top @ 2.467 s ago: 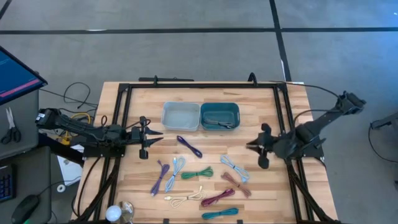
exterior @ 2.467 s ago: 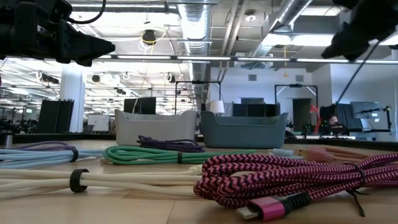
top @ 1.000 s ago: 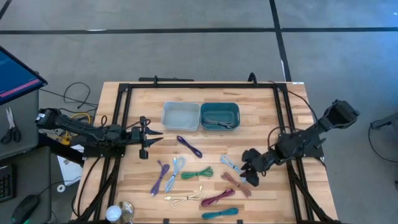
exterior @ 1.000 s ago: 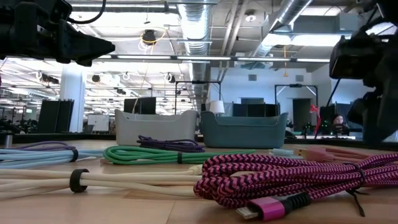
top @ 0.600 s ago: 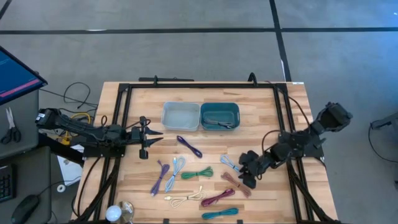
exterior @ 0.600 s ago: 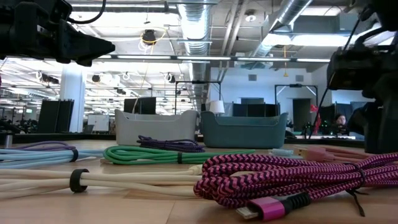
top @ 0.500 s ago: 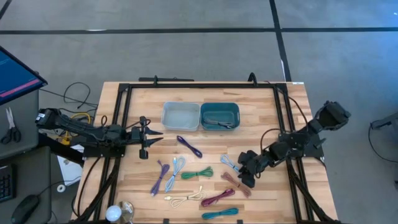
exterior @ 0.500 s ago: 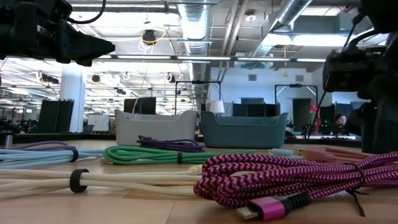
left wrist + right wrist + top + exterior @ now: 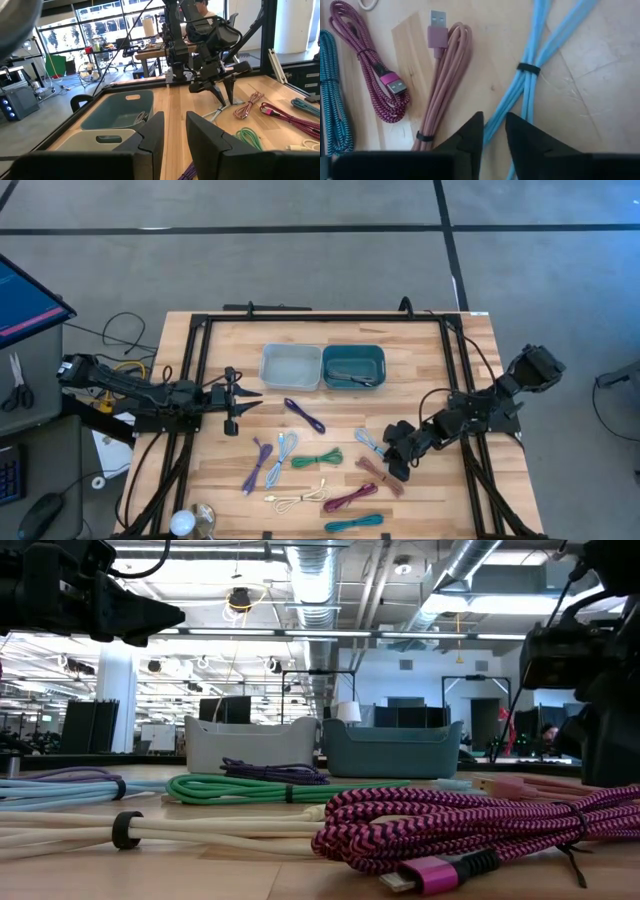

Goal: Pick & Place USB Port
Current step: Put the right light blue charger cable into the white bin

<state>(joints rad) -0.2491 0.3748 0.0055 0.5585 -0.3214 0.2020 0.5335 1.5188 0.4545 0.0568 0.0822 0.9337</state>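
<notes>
Since a few seconds ago the right gripper [image 9: 396, 461] has dropped onto the light blue cable [image 9: 530, 70], its fingers [image 9: 470, 135] closing round a strand. Left gripper [image 9: 232, 396] waits well apart, slightly parted, holding nothing.

In the right wrist view the light blue cable [image 9: 535, 65] runs off the frame at both ends, and its lower stretch vanishes behind the right end effector [image 9: 493, 131]. The teal cable [image 9: 332, 95] is cropped at the edge.
</notes>
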